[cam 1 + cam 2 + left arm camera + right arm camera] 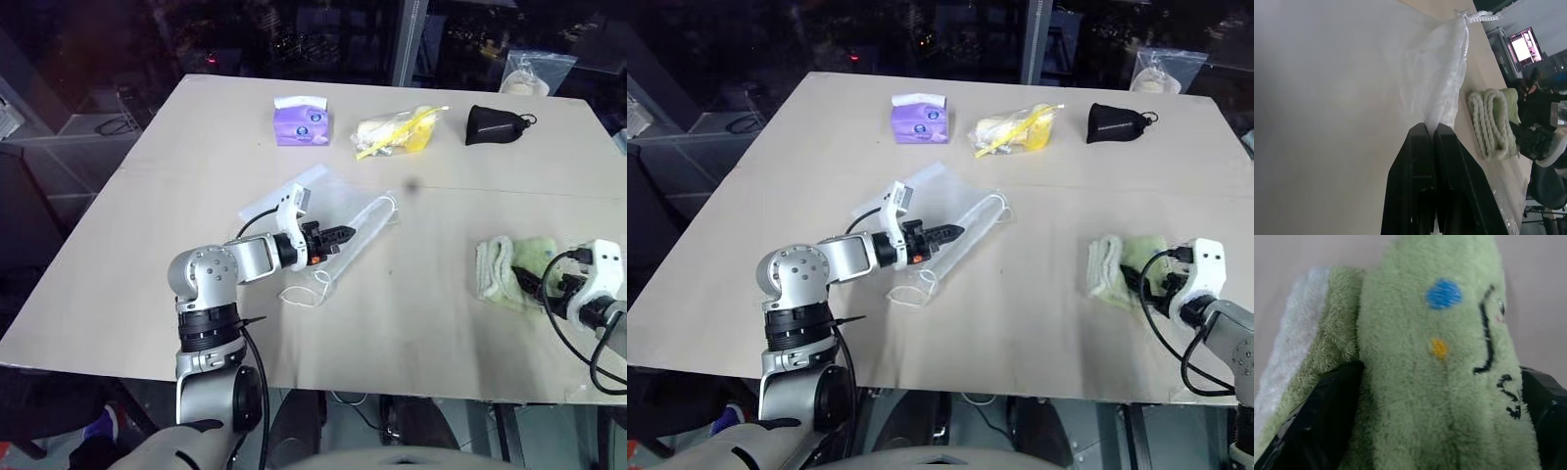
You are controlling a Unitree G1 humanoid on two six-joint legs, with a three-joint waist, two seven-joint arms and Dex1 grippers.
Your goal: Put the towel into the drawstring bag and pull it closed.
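The drawstring bag (367, 220) lies at the middle of the table with one edge held up, white and semi-sheer, with cord loops (306, 292) at its near end. My left gripper (338, 235) is shut on the bag's edge; the left wrist view shows the black fingers (1418, 147) pinching white mesh (1444, 73). The towel (509, 266), pale green and fluffy, lies at the right near the table's front edge. My right gripper (534, 284) is open and straddles it: in the right wrist view the towel (1435, 333) lies between the two fingers (1327, 416).
Along the table's far side stand a purple tissue pack (302, 124), a clear plastic bag with yellow contents (397, 130) and a small black pouch (495, 124). Another clear bag (534, 73) lies beyond the back right corner. The table's front edge (392, 387) is close to both arms.
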